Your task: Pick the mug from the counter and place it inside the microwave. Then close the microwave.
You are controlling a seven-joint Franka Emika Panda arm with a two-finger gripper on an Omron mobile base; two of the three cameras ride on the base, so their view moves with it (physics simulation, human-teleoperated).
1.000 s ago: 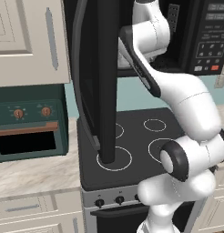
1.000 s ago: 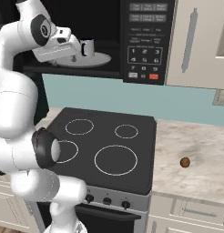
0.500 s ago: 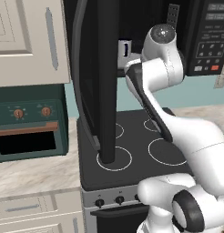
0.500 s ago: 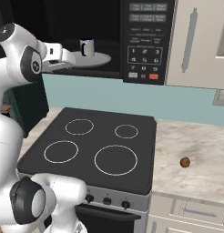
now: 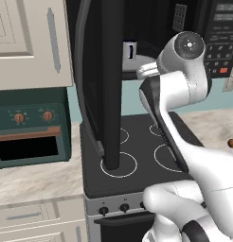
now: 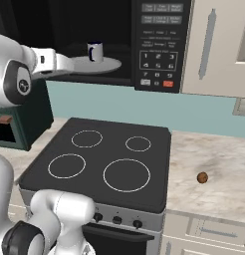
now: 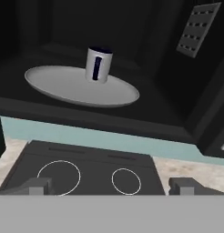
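Hand view: mug (image 7: 98, 65) beyond end effector (image 7: 111, 186)

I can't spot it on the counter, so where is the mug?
The mug stands upright on the round plate inside the open microwave, above the stove.

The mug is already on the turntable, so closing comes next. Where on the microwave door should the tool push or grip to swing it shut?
Judging by its pose, the microwave door stands swung out over the stovetop. Best take its free outer edge, low down, coming from its outer left face and pushing toward the mug.
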